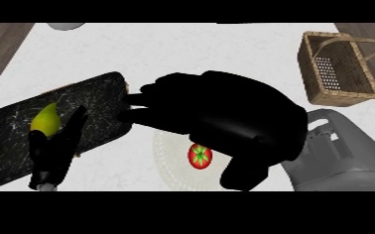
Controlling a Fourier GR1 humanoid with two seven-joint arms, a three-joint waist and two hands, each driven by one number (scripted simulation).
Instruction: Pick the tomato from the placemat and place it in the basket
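Over the white placemat (170, 166), in the head view, the right hand (227, 116) hovers above the tomato (199, 155), fingers (147, 101) spread and clamped on nothing; the grasp and the carry to the basket (338, 69) remain undone

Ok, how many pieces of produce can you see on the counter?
2. A tomato lies on the white placemat under the right hand; a pear lies on the dark board at left. The hand may hide more.
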